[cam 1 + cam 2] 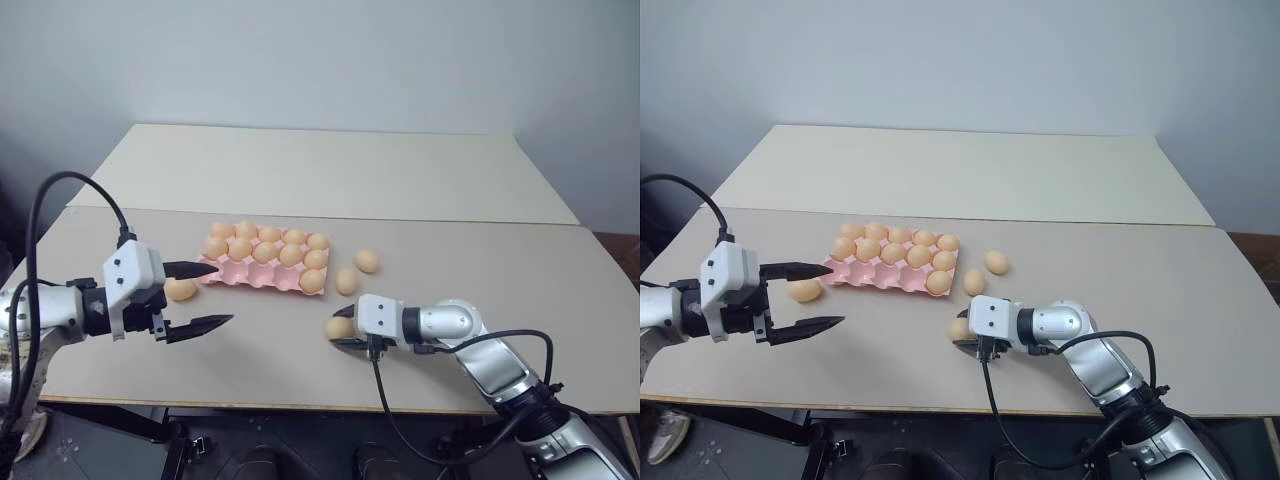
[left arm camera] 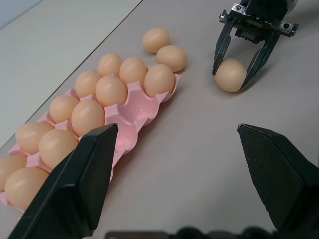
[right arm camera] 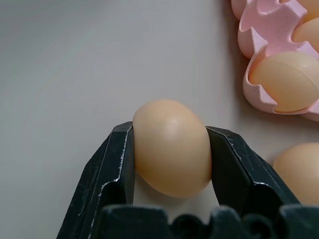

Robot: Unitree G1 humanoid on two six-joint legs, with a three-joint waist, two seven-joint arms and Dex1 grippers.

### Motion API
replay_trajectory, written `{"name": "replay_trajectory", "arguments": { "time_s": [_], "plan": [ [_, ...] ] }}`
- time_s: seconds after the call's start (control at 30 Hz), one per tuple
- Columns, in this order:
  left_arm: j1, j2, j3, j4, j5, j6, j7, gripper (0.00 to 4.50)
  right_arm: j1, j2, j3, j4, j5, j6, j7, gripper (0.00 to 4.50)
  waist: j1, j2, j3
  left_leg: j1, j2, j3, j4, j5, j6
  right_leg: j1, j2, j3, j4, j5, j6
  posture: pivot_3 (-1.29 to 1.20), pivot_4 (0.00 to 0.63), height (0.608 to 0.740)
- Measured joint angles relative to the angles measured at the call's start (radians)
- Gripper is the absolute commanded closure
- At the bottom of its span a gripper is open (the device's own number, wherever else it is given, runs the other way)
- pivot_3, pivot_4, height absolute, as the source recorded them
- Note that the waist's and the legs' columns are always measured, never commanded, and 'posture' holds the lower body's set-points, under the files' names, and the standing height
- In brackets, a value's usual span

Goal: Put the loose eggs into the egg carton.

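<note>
The right pincer (image 1: 340, 330) grips one of the loose eggs (image 1: 338, 326) on the tabletop (image 1: 500, 270), just right of the egg carton (image 1: 262, 272). The left pincer (image 1: 208, 295) hangs wide open and empty at the carton's left end, beside another egg (image 1: 181, 290).

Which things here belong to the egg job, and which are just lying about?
Job:
egg carton
gripped egg in right gripper
three loose eggs

Lying about:
nothing besides the tables; left gripper idle, open
</note>
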Motion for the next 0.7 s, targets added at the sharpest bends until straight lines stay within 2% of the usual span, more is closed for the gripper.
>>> {"name": "replay_trajectory", "arguments": {
  "time_s": [0.23,0.4,0.5,0.7],
  "plan": [
    [0.035,0.000,0.025,0.007,0.007,-0.011,0.001,0.32,-0.016,0.008,-0.024,-0.042,0.005,0.002,-0.002,2.46,-0.005,0.000,0.000,0.000,0.000,0.000,0.000,0.000,0.000,0.000,0.000,0.000,0.000,0.000,0.000,0.00,0.150,0.740],
    [0.163,0.010,0.095,0.028,0.055,-0.011,0.002,0.32,-0.195,0.141,-0.021,-0.042,-0.012,0.038,-0.056,2.46,-0.031,0.001,0.000,0.001,0.001,-0.001,-0.001,0.000,0.000,-0.001,0.001,0.000,0.003,0.000,-0.001,0.00,0.150,0.740],
    [0.226,0.007,0.143,0.019,0.064,-0.009,0.004,0.32,-0.293,0.236,0.002,0.038,-0.063,0.028,-0.119,2.46,-0.028,0.001,0.000,0.001,0.001,0.000,-0.001,0.000,0.000,-0.001,0.001,0.000,0.003,0.000,-0.001,0.00,0.150,0.740],
    [0.287,-0.014,0.205,-0.024,0.062,0.005,0.024,0.32,-0.365,0.312,0.079,0.270,-0.176,-0.100,-0.186,2.46,-0.022,0.000,0.000,0.000,0.000,-0.001,-0.001,0.000,0.000,-0.002,0.000,-0.001,0.003,0.000,-0.001,0.00,0.150,0.740]
  ]
}}
